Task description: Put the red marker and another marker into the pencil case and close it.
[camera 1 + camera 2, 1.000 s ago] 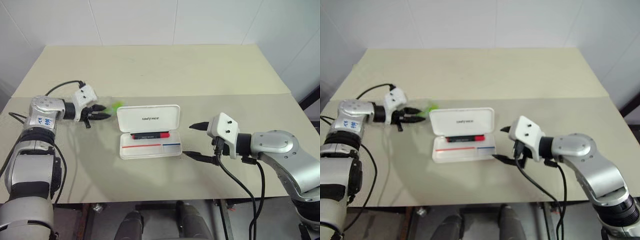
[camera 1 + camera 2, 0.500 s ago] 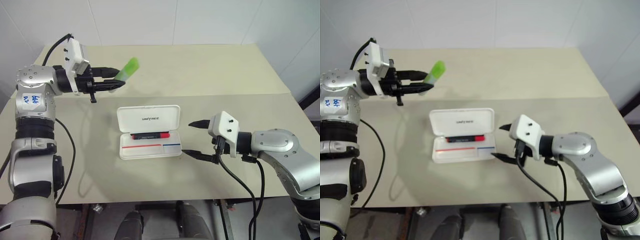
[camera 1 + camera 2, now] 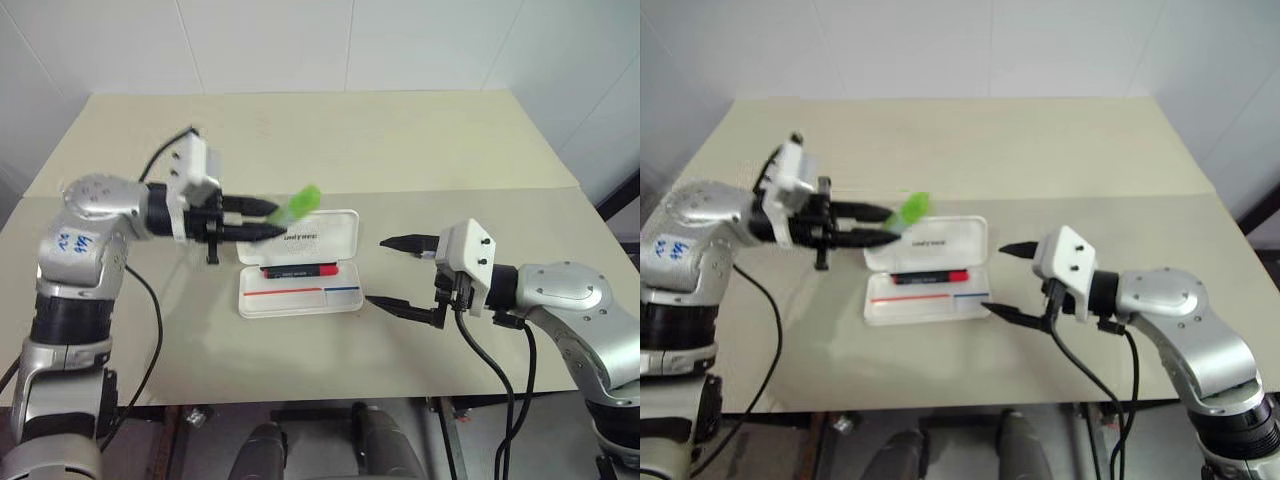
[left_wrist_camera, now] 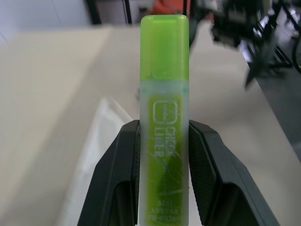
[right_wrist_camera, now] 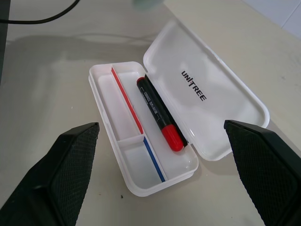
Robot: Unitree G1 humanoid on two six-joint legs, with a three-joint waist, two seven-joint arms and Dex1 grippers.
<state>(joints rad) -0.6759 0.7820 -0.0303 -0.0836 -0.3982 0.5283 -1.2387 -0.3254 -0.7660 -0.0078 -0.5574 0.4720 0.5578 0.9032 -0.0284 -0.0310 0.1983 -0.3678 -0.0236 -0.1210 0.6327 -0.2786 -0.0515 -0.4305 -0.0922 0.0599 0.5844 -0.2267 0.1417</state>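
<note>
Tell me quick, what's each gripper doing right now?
Left gripper: shut on the green marker, above the pencil case.
Right gripper: open, holding nothing.

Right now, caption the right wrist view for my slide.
Open right gripper faces the open pencil case with the red marker inside.

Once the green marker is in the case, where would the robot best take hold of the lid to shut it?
Probably the lid's free long edge, farthest from the hinge, reached from behind. The case lies open with the lid tilted back, so a push there swings it down over the red marker. The left gripper is busy holding the green marker; the open right gripper is free.
</note>
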